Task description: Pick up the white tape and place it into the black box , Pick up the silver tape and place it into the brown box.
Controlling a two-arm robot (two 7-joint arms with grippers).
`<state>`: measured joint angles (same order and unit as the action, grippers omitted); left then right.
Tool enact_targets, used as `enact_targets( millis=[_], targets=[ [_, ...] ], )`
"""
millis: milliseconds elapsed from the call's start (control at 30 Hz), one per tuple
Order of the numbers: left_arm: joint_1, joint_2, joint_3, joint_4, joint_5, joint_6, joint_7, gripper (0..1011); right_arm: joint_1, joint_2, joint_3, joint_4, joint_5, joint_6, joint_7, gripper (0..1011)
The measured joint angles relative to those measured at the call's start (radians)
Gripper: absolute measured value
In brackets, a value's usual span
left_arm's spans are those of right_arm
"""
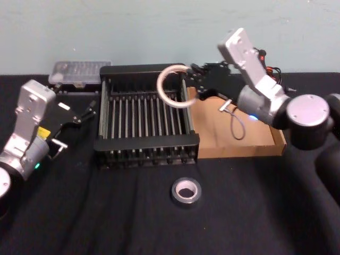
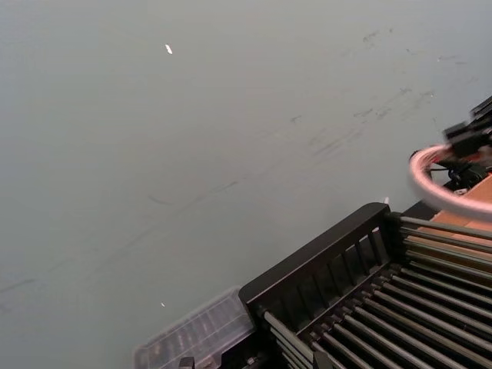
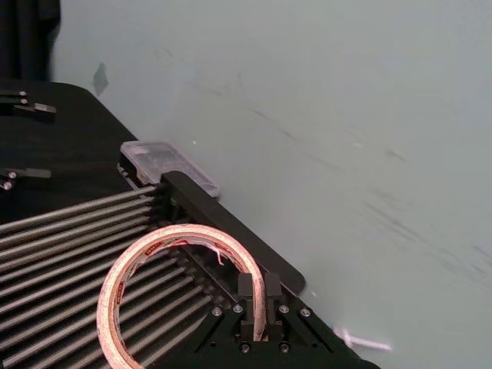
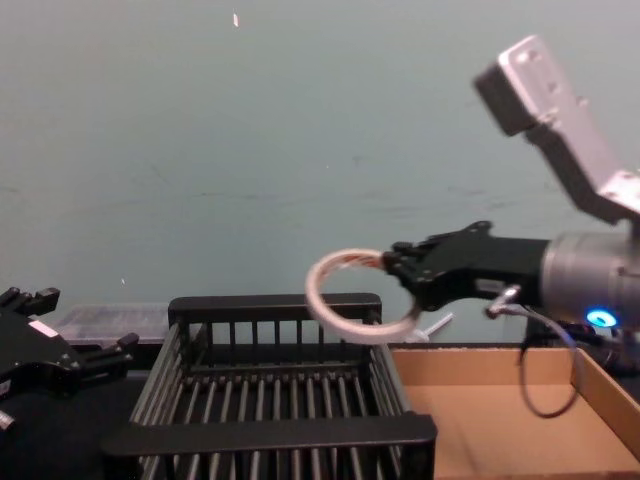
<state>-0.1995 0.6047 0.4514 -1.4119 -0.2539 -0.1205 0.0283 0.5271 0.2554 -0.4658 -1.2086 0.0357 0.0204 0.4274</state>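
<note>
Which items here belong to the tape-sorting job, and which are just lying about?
Job items:
- white tape, gripped by the right tool above the black box
- silver tape, on the table in front of the black box
- brown box

Lying about:
- clear plastic case behind the black box
- left tool, idle

White tape (image 1: 175, 86): thin ring, smooth pale outer face, reddish print on inner face in right wrist view. Held by right gripper (image 1: 194, 85), matt black fingers, hard plastic or metal, cannot tell which; arm casing behind it brushed silver-grey metal look.

Black box (image 1: 146, 142): black plastic, slight sheen on thick rims, slatted bars smooth.

Brown box (image 1: 241, 139): tan cardboard, matt, plain.

Silver tape (image 1: 186, 191): dull grey outer surface, pale core.

Table covering (image 1: 106, 212): black cloth, matt.

Clear case (image 1: 79, 71) behind crate: transparent plastic, glossy.

Left gripper (image 1: 87, 112): matt black.
</note>
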Motion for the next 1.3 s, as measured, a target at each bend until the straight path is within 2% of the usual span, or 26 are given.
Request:
enact_targets(
  millis=[100,233,433,533,1033,1167,1200,1267,1300],
  targets=[
    [0.000,0.000,0.000,0.000,0.000,0.000,0.000,1002,0.020,-0.020,-0.014,0.042,-0.007,-0.014,0.002,92],
    [0.000,0.000,0.000,0.000,0.000,0.000,0.000,1002,0.054,-0.060,-0.034,0.129,-0.019,-0.043,0.002,92],
    [0.000,0.000,0.000,0.000,0.000,0.000,0.000,1001,0.081,-0.096,-0.047,0.214,-0.028,-0.073,-0.001,92],
    [0.000,0.000,0.000,0.000,0.000,0.000,0.000,1002,0.087,-0.106,-0.047,0.236,-0.029,-0.081,-0.001,92],
    [0.000,0.000,0.000,0.000,0.000,0.000,0.000,1002,0.090,-0.110,-0.048,0.248,-0.033,-0.086,-0.004,97],
    [0.000,0.000,0.000,0.000,0.000,0.000,0.000,1001,0.090,-0.110,-0.048,0.247,-0.033,-0.086,-0.004,177],
    [0.000,0.000,0.000,0.000,0.000,0.000,0.000,1001,0.090,-0.110,-0.048,0.247,-0.033,-0.086,-0.004,237],
    [0.000,0.000,0.000,0.000,0.000,0.000,0.000,1001,0.090,-0.110,-0.048,0.246,-0.033,-0.085,-0.004,277],
    [0.000,0.000,0.000,0.000,0.000,0.000,0.000,1001,0.090,-0.110,-0.048,0.246,-0.032,-0.085,-0.004,338]
  ],
)
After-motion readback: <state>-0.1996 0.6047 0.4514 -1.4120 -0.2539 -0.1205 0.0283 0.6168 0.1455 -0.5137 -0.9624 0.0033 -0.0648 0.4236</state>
